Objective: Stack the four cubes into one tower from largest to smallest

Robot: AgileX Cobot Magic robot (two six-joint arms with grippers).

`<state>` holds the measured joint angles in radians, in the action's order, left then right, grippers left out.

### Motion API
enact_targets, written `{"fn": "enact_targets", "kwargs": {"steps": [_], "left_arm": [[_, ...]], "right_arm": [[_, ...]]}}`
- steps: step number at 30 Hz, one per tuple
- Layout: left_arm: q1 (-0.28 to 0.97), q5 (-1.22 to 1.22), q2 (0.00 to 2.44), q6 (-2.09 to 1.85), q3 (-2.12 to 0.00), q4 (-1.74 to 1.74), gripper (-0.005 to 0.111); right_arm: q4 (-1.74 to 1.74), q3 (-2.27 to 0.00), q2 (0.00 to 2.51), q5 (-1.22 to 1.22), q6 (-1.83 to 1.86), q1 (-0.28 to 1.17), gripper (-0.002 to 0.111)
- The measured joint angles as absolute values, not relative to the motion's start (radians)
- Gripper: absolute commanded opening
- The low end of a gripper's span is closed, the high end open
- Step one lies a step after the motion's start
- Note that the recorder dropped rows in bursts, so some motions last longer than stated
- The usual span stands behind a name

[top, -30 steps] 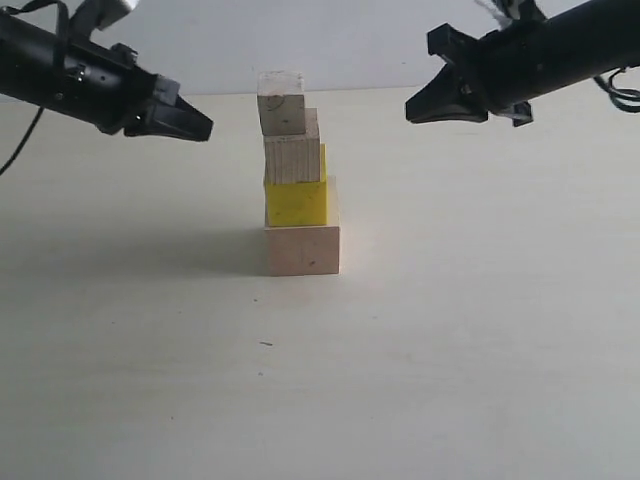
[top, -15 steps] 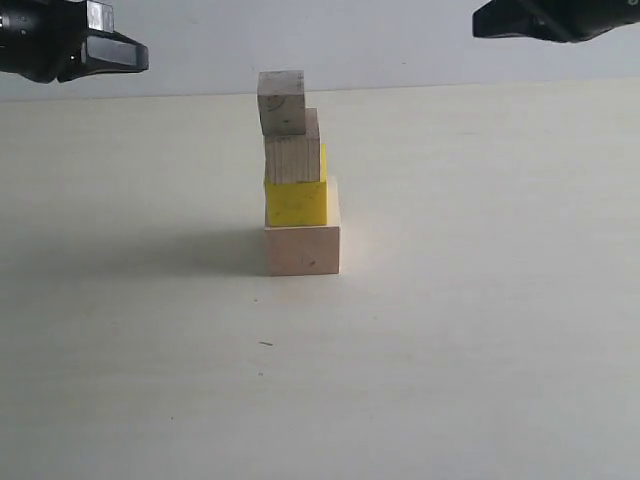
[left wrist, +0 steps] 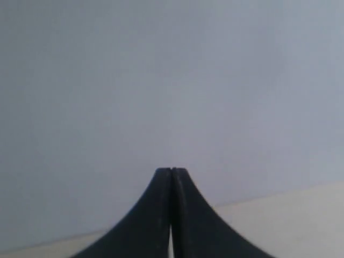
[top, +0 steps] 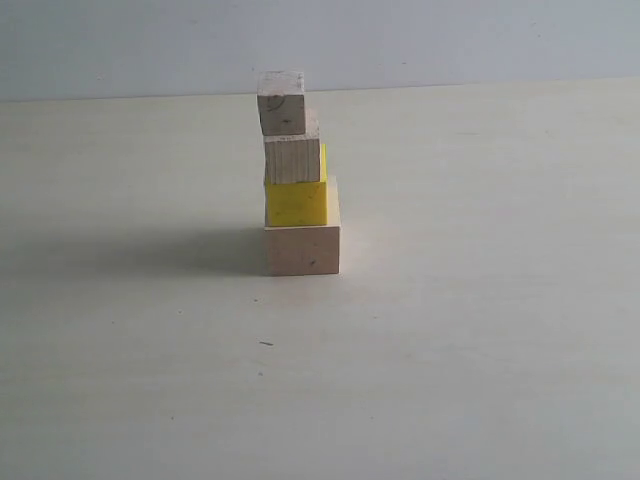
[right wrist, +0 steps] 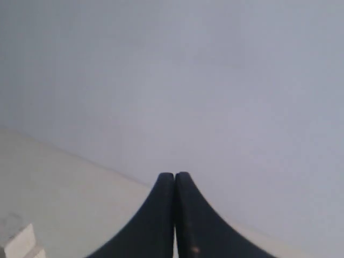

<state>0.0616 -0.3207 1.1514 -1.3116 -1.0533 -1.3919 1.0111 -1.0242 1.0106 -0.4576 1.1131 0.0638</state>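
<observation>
The tower stands in the middle of the exterior view. A large pale wooden cube (top: 302,248) is at the bottom, a yellow cube (top: 296,202) sits on it, then a medium wooden cube (top: 292,159), and a small wooden cube (top: 281,103) tops it, set a little to the left. Neither arm shows in the exterior view. My left gripper (left wrist: 171,171) is shut and empty, pointing at the pale wall. My right gripper (right wrist: 174,175) is also shut and empty; the top cube's corner (right wrist: 20,241) shows at the edge of its view.
The pale table (top: 480,300) stretches all around the tower, with a grey wall (top: 450,40) behind its far edge. A tiny dark speck (top: 265,343) lies on the table in front of the tower.
Both arms have risen and pulled back out of the exterior view, left one to the left, right one to the right. The tower has not moved.
</observation>
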Motion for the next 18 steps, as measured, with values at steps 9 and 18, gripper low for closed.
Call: {"fn": "enact_targets", "kwargs": {"steps": [9, 18], "left_arm": [[0.062, -0.188, 0.785, -1.305, -0.858, -1.389, 0.000], [0.062, -0.100, 0.473, -1.286, -0.683, -1.389, 0.000]], "right_arm": [[0.820, -0.999, 0.685, -0.419, 0.939, 0.064, 0.000], [0.445, -0.940, 0.391, -0.440, 0.603, 0.064, 0.000]]}}
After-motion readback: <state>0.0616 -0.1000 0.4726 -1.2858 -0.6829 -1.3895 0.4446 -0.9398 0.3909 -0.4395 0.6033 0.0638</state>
